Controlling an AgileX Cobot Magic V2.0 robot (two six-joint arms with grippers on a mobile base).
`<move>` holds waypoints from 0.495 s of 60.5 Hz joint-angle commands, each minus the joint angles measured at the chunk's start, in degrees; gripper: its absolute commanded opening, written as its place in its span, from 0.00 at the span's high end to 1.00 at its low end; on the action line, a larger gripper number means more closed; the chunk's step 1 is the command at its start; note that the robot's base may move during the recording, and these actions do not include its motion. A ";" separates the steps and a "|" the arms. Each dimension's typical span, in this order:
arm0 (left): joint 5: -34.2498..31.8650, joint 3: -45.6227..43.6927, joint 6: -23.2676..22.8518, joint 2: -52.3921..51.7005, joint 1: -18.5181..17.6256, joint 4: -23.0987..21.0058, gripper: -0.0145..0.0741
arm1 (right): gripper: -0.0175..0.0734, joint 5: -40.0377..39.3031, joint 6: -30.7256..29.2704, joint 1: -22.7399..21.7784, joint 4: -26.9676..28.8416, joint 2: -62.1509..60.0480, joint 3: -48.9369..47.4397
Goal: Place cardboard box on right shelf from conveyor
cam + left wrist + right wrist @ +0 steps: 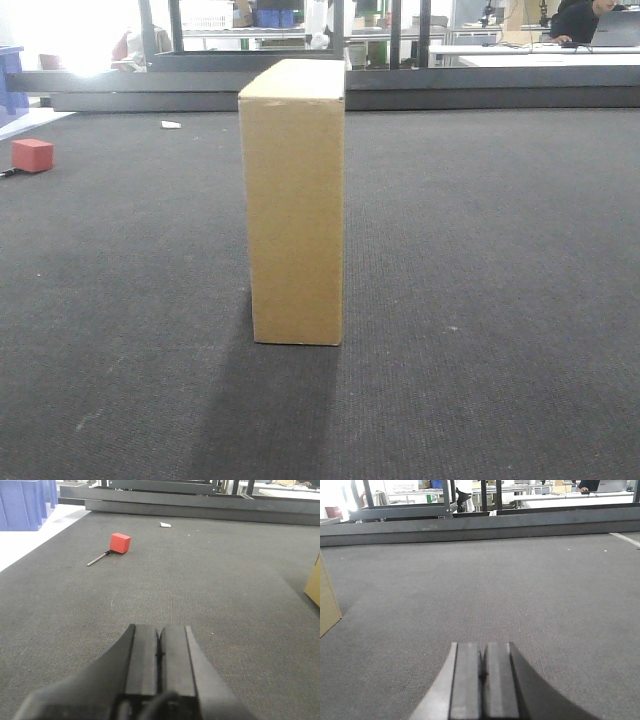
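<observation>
The cardboard box stands upright on a narrow end in the middle of the conveyor, its slim face toward the front camera and its shadow falling forward on the belt; nothing touches it. The left wrist view catches only a tan corner at its right edge, and the right wrist view a tan sliver at its left edge; so the box sits between the two arms, ahead of both.

The left gripper has its pads pressed flat together with nothing between them; the right gripper is likewise closed and empty; both sit low over the belt, apart from the box.

The step in hand looks like the approach. Tall and narrow as it stands, the box would probably tip sideways under a one-sided push; so the arms had best come in on the two broad faces at matching height, near mid-height, and meet it together; an even squeeze before any lift should stop it pivoting.

Farther out, a small red block lies well to the left, a white scrap near the far dark rail; the right shelf appears in no view, so its place must be found before carrying.
</observation>
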 commanded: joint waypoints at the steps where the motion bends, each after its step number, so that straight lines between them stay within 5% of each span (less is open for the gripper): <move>1: -4.94 0.36 0.02 -0.73 -0.13 -0.34 0.97 | 0.74 -5.21 -0.19 -0.22 -0.55 -1.19 -0.26; 30: -4.94 0.36 0.02 -0.73 -0.13 -0.34 0.97 | 0.74 -9.58 -0.19 -0.22 -0.55 -1.19 -0.42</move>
